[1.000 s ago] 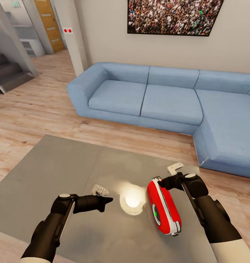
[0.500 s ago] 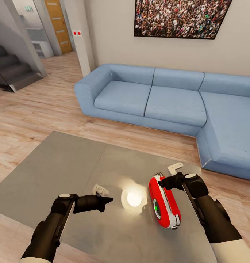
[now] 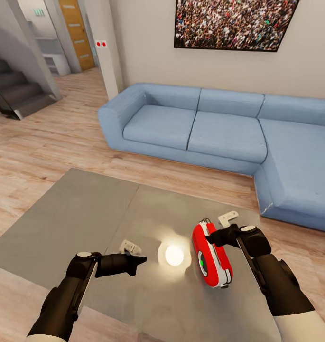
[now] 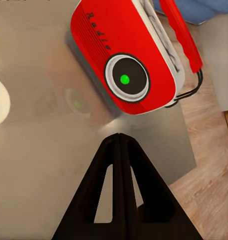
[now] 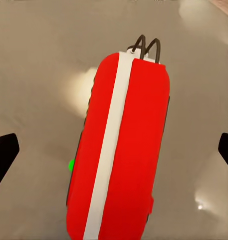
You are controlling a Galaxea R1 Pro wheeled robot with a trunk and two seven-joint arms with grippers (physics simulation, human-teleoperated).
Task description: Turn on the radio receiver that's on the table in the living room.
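The red radio receiver [image 3: 211, 256] lies on the glossy grey table [image 3: 81, 209] near its right edge, its white stripe up and its dial's green light [image 3: 200, 261] facing left. In the left wrist view the radio receiver [image 4: 124, 55] shows its round dial with the green light [image 4: 124, 79] and its red handle [image 4: 191, 92]. My right gripper [image 3: 210, 236] hovers open over the radio's far end, and its spread fingers [image 5: 4, 152] flank the radio receiver [image 5: 121, 155]. To the radio's left, my left gripper [image 3: 142, 260] is shut and empty, its tips [image 4: 118, 137] pointing at the dial.
A blue L-shaped sofa [image 3: 195, 128] stands beyond the table under a crowd picture [image 3: 233, 23]. A bright lamp reflection [image 3: 174, 255] sits on the tabletop between my grippers. Two small white fittings [image 3: 130, 246] [image 3: 227, 217] are attached to my grippers. Stairs [image 3: 15, 95] and a wooden door [image 3: 77, 33] are far left.
The whole view has shifted, so the camera moved. The table and radio now sit slightly farther up in the picture, more under my right gripper. Both arms keep their pose.
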